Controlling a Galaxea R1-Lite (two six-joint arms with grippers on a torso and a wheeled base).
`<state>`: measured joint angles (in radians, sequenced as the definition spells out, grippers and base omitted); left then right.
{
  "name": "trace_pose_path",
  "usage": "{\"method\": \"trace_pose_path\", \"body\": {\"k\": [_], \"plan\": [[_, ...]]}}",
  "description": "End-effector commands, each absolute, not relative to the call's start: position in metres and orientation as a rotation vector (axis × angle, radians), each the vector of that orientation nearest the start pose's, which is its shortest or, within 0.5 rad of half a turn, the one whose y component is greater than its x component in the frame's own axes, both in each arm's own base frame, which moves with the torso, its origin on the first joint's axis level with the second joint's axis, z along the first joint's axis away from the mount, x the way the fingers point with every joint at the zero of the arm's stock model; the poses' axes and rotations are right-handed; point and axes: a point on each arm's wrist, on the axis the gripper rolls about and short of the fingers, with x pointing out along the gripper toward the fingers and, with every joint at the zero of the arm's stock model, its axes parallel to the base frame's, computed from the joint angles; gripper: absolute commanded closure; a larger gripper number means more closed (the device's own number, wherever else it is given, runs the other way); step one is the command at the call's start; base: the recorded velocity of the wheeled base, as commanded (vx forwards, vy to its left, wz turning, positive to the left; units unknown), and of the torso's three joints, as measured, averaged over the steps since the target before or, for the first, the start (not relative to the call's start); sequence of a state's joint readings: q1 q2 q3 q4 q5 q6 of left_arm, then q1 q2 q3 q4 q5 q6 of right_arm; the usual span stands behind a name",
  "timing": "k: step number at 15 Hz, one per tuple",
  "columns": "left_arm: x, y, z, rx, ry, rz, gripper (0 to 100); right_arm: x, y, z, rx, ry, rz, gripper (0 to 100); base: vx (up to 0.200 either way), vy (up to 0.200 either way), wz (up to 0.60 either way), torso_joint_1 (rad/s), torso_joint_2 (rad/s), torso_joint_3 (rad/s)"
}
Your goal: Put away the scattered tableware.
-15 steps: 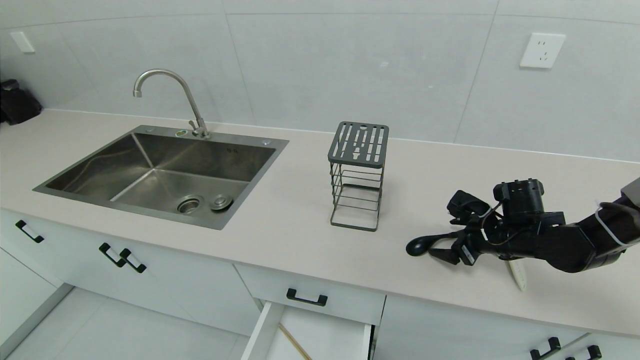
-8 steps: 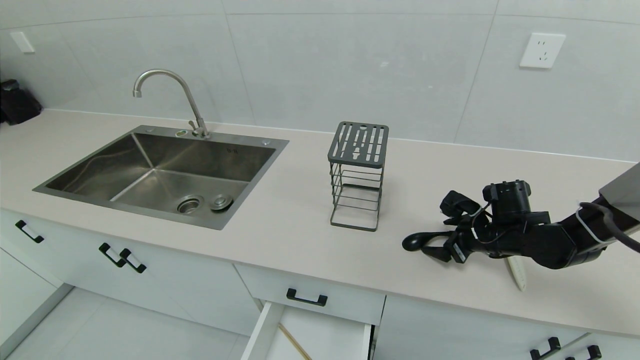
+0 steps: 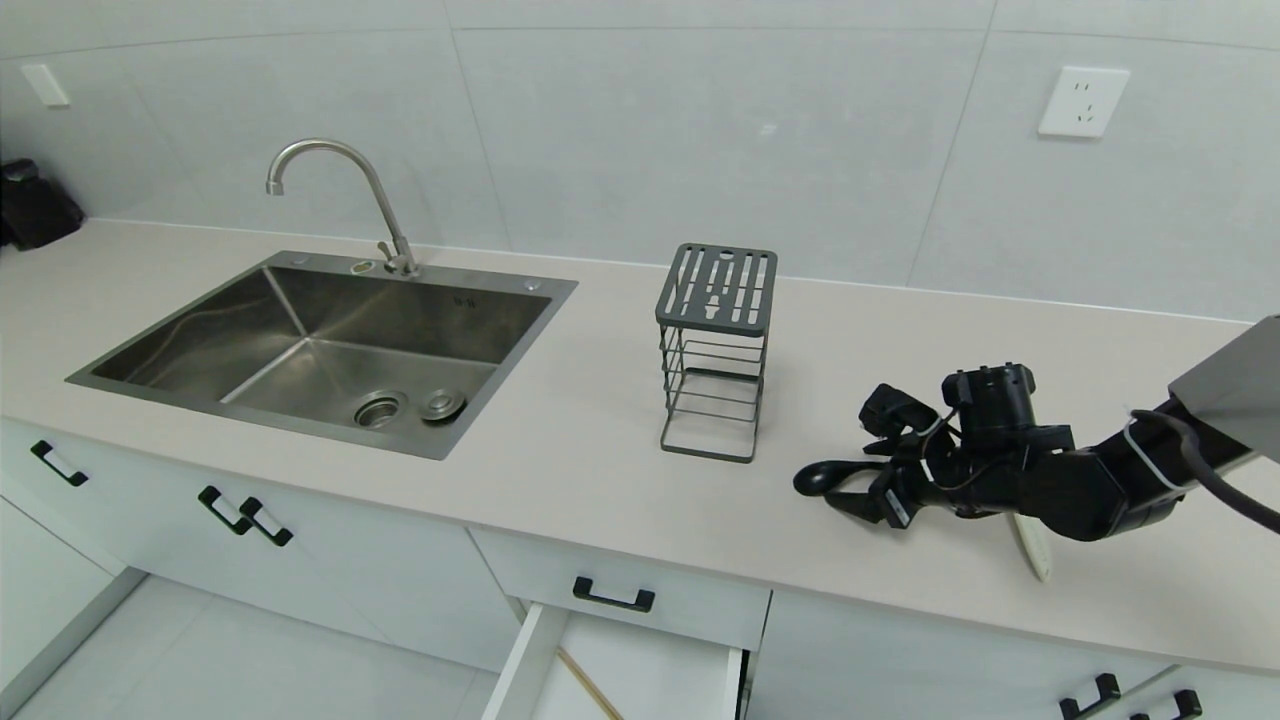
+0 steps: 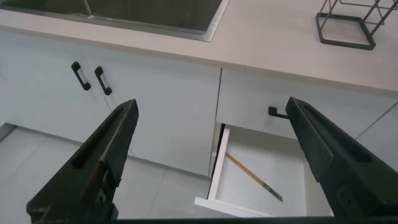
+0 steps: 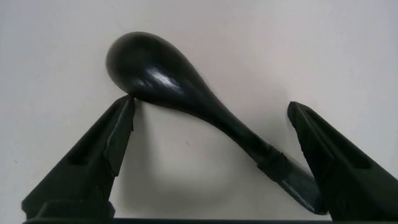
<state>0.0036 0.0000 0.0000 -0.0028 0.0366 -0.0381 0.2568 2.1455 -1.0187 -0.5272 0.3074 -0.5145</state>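
Right wrist view: right gripper point(image 5: 210, 107) fingers were spread astride the spoon point(image 5: 168, 81) on the worktop point(image 5: 311, 37), apparently for grasping; left gripper point(image 4: 211, 112) likewise open.

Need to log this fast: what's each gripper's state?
Left gripper: open, empty.
Right gripper: open, astride the spoon.

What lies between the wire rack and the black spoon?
Only bare countertop separates the wire rack from the black spoon, seen in the head view.
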Motion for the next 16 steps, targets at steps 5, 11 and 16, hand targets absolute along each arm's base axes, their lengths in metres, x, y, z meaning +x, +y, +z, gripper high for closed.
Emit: {"method": "trace_pose_path", "body": {"k": [5, 11, 16], "plan": [[-0.023, 0.001, 0.076, -0.038, -0.004, 0.041, 0, 0.367, 0.118, 0.067, -0.451, 0.472, 0.717, 100, 0.000, 0.000, 0.00, 0.000, 0.00, 0.000], [-0.023, 0.001, 0.076, -0.038, -0.004, 0.041, 0, 0.322, 0.126, 0.087, -0.462, 0.428, 0.753, 100, 0.000, 0.000, 0.00, 0.000, 0.00, 0.000], [-0.023, 0.001, 0.076, -0.038, -0.004, 0.040, 0, 0.283, 0.140, 0.105, -0.428, 0.382, 0.774, 100, 0.000, 0.000, 0.00, 0.000, 0.00, 0.000]]}}
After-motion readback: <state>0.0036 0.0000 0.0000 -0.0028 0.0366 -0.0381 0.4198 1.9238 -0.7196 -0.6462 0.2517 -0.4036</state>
